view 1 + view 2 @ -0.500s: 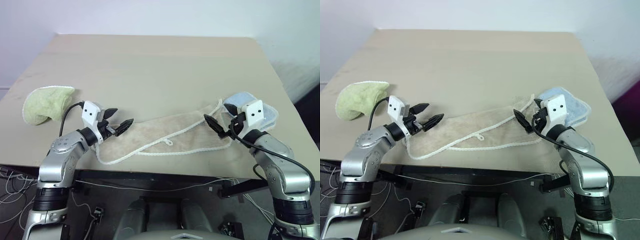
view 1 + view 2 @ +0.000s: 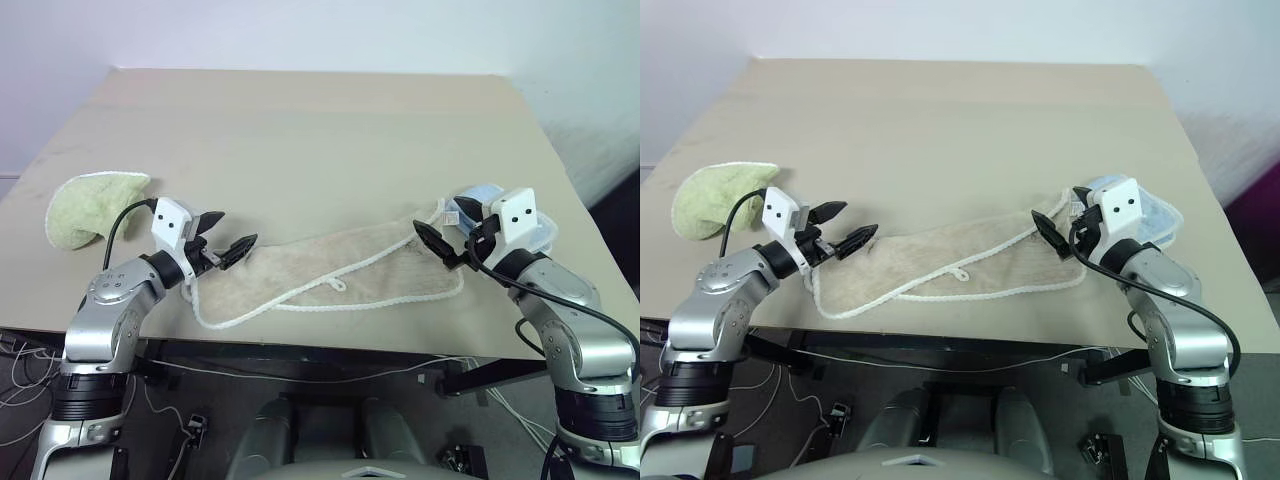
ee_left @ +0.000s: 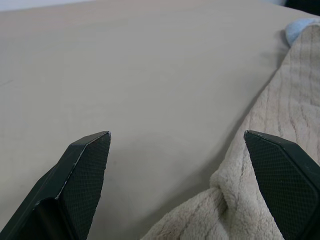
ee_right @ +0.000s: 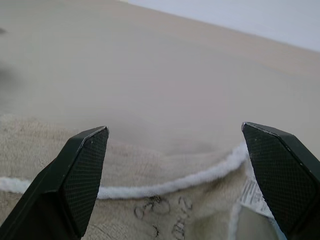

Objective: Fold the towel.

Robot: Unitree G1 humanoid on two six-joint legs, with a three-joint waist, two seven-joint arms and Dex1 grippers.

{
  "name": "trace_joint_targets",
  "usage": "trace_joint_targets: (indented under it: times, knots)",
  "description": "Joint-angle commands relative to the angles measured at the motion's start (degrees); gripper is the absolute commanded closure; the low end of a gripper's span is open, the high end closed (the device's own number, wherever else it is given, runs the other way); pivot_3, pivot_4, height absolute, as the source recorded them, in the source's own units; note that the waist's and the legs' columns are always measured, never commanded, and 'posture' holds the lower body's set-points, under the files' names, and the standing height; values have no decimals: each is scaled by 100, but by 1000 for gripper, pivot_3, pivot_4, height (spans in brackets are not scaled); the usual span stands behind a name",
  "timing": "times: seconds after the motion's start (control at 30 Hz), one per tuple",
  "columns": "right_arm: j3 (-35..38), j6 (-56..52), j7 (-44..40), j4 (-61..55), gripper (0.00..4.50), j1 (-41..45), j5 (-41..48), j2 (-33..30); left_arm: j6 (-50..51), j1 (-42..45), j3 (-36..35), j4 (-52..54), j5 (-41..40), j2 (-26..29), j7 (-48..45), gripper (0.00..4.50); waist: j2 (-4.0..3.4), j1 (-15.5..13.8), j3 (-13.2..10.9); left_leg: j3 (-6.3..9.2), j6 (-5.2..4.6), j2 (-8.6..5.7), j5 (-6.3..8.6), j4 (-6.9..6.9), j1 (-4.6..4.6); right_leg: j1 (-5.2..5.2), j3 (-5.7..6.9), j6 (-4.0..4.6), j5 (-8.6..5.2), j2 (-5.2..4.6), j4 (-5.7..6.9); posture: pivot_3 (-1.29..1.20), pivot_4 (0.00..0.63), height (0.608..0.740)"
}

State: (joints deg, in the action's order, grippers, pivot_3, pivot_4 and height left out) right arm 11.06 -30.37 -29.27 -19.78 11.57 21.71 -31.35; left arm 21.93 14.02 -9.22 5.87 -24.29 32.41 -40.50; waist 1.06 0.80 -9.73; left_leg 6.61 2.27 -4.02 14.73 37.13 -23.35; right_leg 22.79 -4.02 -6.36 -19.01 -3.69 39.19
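Towel (image 2: 340, 270) lies near the front edge of the table (image 2: 300, 130), stretched out as a long, loosely bunched strip between your two arms. It already looks doubled over lengthwise, with the white corded edging wandering across the top and a small loop showing near the middle. Judged soft, light and limp terry: it will sag and drag rather than hold shape, so take it at the ends by the corded hem, which should give the firmest bite.

Left gripper (image 2: 227, 236) hangs just above the towel's left end with its fingers spread wide and nothing between them; the left wrist view shows the bunched cloth just beneath and beside one fingertip. Right gripper (image 2: 441, 246) sits at the towel's right end, also spread wide and empty; the right wrist view shows the edging and a small embroidered mark directly under its fingers.

Light blue towel (image 2: 480, 196) lies right behind the right gripper, so keep your pinch clear of it. Light green towel (image 2: 92, 205) sits well apart, beyond the left arm.
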Motion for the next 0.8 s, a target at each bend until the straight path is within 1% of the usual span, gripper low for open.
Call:
trace_joint_targets:
  times: [0.03, 0.17, 0.27, 0.37, 0.5, 0.6, 0.67, 0.8]
  knots:
    - [85, 107, -266, -72, 6, -60, 108, -159, -190, -53, -183, 225, -1, 119, -55, 0, 0, -1, 0, 0, 0, 0, 0, 0, 0, 0, 0, 0, 0, 0, 0, 0, 150, 740]
    - [31, 207, -588, 26, 6, -237, 117, -241, -240, 39, -193, 49, 17, 80, -18, 0, 0, -2, 0, 0, 0, 0, 0, 0, 0, -1, 0, 0, 0, 0, 0, 0, 150, 740]
    - [169, 149, -803, 11, 6, -327, 260, -316, -243, 81, -173, 107, -42, 111, -106, 0, 0, -3, 0, 0, 0, 0, 0, 0, 0, -1, 0, 0, 0, 0, -1, 0, 150, 740]
    - [210, 226, -1201, -6, 6, -591, 329, -553, -285, 152, -97, -73, 21, 137, -211, 0, 0, -2, 0, 0, 0, 0, 0, 0, 0, -2, 0, 0, 0, 0, -1, 0, 150, 740]
    - [272, 273, -1535, -55, 6, -883, 373, -840, -287, 182, 5, -112, 23, 294, -568, 0, 0, 1, 0, 0, -1, 0, 1, 0, 1, -3, 1, 0, 0, 0, -4, 0, 150, 740]
    - [346, 360, -1665, 51, 6, -893, 346, -971, -300, 270, 11, -163, 12, 474, -844, 0, 0, 9, 0, 0, -1, 2, 1, -1, 2, -3, 1, 0, 0, 1, -3, 0, 150, 740]
    - [346, 459, -1691, 170, 6, -822, 260, -1030, -375, 328, 73, -288, 15, 754, -1311, 0, 0, 7, 0, 0, -1, 2, 1, 0, 2, -4, 1, 0, 0, 1, -3, 0, 150, 740]
    - [268, 545, -1671, 371, 6, -588, 203, -1060, -770, 418, 508, -613, 101, 1680, -2981, 0, -3, 24, -2, -1, -1, 3, 1, -6, 5, -5, 1, 1, -1, 1, -6, 0, 150, 740]
